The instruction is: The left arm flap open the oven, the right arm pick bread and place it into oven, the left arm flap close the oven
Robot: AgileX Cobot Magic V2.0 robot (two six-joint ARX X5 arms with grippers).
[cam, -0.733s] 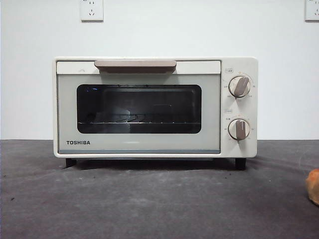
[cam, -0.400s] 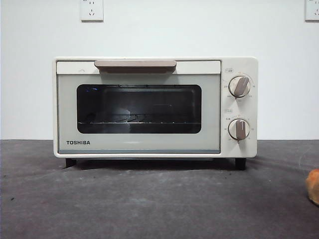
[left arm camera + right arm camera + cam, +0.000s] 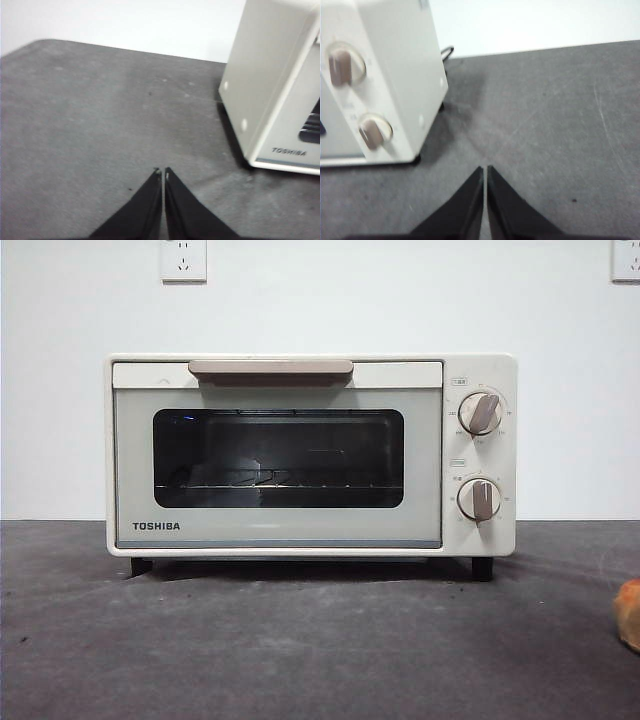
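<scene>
The cream-white TOSHIBA oven [image 3: 310, 455] stands at the middle of the dark table with its door shut, its beige bar handle [image 3: 270, 368] along the top. Nothing but a wire rack shows through the dark window. A sliver of the golden-brown bread [image 3: 629, 612] shows at the right edge of the front view. My left gripper [image 3: 163, 172] is shut and empty above bare table left of the oven [image 3: 275, 85]. My right gripper [image 3: 485, 170] is shut and empty above the table right of the oven [image 3: 385, 75]. Neither arm shows in the front view.
Two beige knobs [image 3: 480, 412] sit on the oven's right panel. A white wall with two power sockets [image 3: 184, 260] stands behind. The grey table [image 3: 300, 650] stretches in front of and beside the oven.
The oven appears shifted very slightly left in the front view; nothing else has visibly changed.
</scene>
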